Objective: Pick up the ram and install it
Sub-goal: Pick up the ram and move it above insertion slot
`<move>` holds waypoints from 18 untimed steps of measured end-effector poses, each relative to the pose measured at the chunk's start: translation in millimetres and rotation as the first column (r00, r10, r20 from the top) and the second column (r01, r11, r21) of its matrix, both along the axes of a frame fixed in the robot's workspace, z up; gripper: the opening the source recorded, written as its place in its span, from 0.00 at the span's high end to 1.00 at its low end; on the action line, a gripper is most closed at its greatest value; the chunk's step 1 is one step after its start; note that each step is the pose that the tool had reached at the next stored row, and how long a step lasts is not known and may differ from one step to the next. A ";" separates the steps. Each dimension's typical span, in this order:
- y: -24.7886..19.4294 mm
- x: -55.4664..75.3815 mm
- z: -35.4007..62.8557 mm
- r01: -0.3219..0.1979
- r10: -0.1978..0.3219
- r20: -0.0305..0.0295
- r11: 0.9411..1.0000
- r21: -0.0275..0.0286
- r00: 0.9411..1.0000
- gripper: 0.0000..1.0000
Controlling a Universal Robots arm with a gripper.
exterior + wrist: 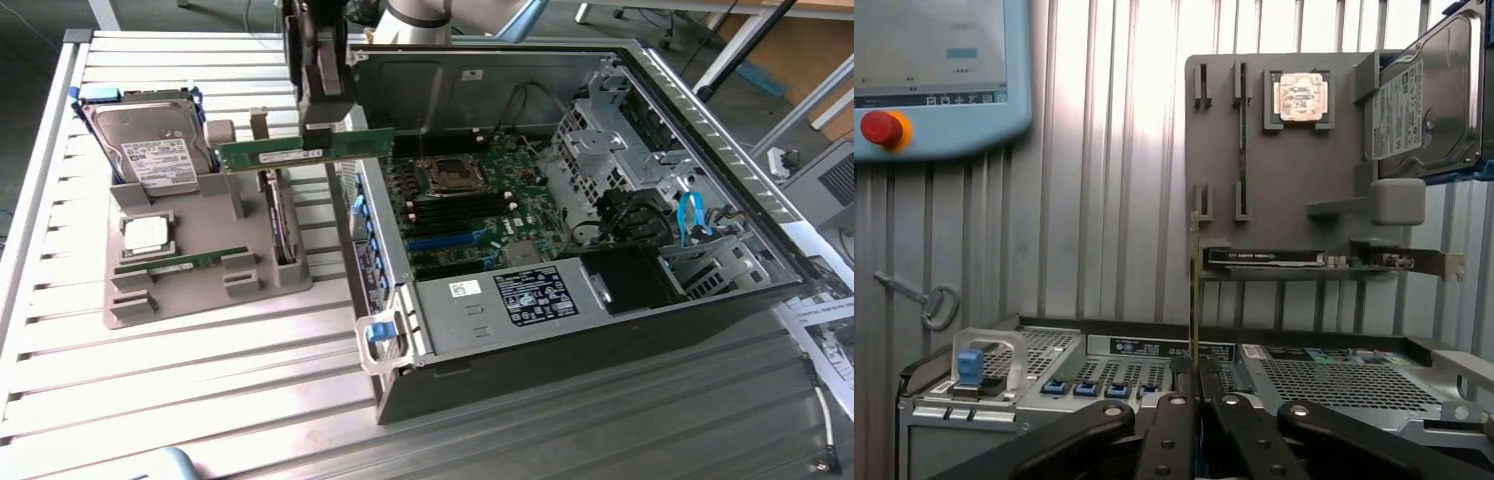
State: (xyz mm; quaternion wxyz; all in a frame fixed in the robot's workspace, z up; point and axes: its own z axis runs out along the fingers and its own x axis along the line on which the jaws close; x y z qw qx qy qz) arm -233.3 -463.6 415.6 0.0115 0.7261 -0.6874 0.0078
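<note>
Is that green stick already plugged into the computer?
No, the gripper holds the ram up in the air at the open computer case's edge, clear of the motherboard.

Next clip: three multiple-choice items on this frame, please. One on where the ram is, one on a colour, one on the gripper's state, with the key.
1. Where is the ram?
A. Dropped on the floor.
B. Held in the air beside the open case.
C. Seated in a slot inside the case.

2. What colour is the round button on the pendant?
A. Green.
B. Blue.
C. Red.

3. How is the gripper?
A. Shut on the ram.
B. Open and empty.
C. Shut on a screwdriver.

Key:
1 B: the stick hangs level by the case's wall, next to the grey holder.
2 C: it shows red in the wrist view.
3 A: the jaws close on the stick's upper edge.
</note>
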 end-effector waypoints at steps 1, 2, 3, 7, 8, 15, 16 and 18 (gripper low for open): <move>0.0 1.1 0.0 0.000 0.000 0.000 1.000 0.000 1.000 0.88; 0.0 3.0 0.0 0.000 0.000 0.000 1.000 -0.001 1.000 0.88; 0.0 4.5 0.0 0.000 0.000 0.000 1.000 -0.001 1.000 0.88; 0.0 12.7 0.0 0.000 0.000 0.000 1.000 -0.003 1.000 0.88; 0.0 14.4 0.0 0.000 0.000 0.000 1.000 -0.003 1.000 0.88; 0.0 24.1 0.0 0.000 0.000 0.000 1.000 -0.004 1.000 0.88; 0.0 25.4 0.0 0.000 0.000 0.000 1.000 -0.005 1.000 0.88; 0.0 28.1 0.0 0.000 0.000 0.000 1.000 -0.005 1.000 0.88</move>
